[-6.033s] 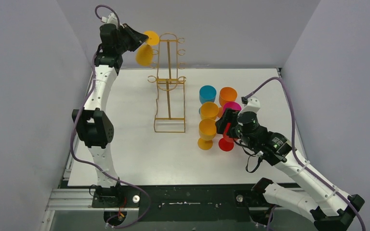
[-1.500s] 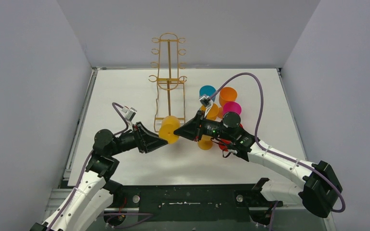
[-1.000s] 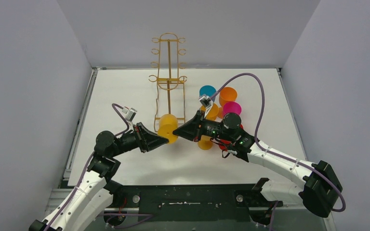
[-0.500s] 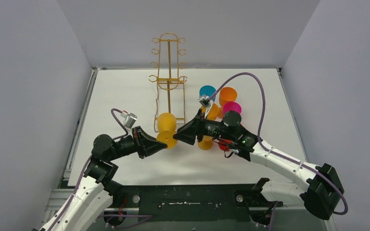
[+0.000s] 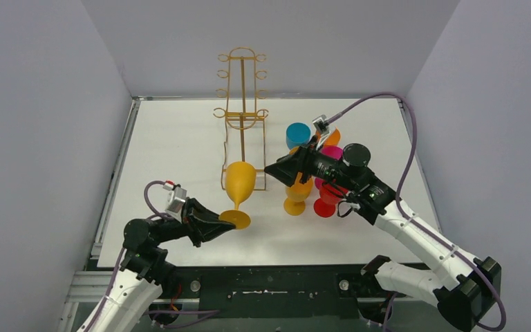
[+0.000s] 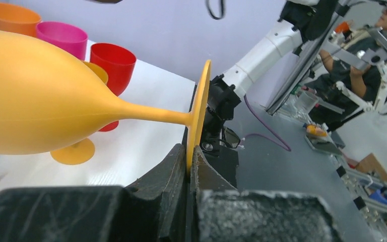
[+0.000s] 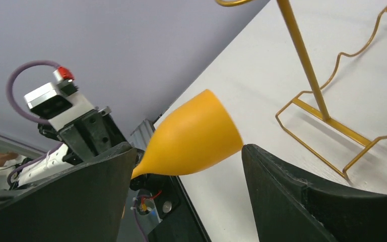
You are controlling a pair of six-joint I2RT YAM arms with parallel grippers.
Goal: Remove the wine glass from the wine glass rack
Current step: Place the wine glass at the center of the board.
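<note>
White tabletop (image 5: 173,152) is carrying everything. Rack (image 5: 242,123) is standing upright at mid-width, its arched top reaching toward the far edge and its wire base pointing toward the near edge. No glass is hanging on it.

Six spare glasses are standing in a cluster just right of the rack base: blue (image 5: 297,134), orange (image 5: 333,137), pink (image 5: 332,152), two yellow (image 5: 296,197) and red (image 5: 325,206).

Wine glass (image 5: 239,181), yellow-orange, is sitting off the rack, toward the near edge and left of mid-width. In the top view its bowl is overlapping the front wire of the rack base, and its foot is pointing at the near edge (can't tell if the foot is touching the tabletop).

Left gripper (image 5: 222,221) is clamping the rim of the wine glass foot, fingers (image 6: 179,166) pinching it edge-on in the left wrist view.

Right gripper (image 5: 271,170) is hovering just right of the bowl with its jaws spread wide. They are framing the bowl in the right wrist view, gripping nothing.
</note>
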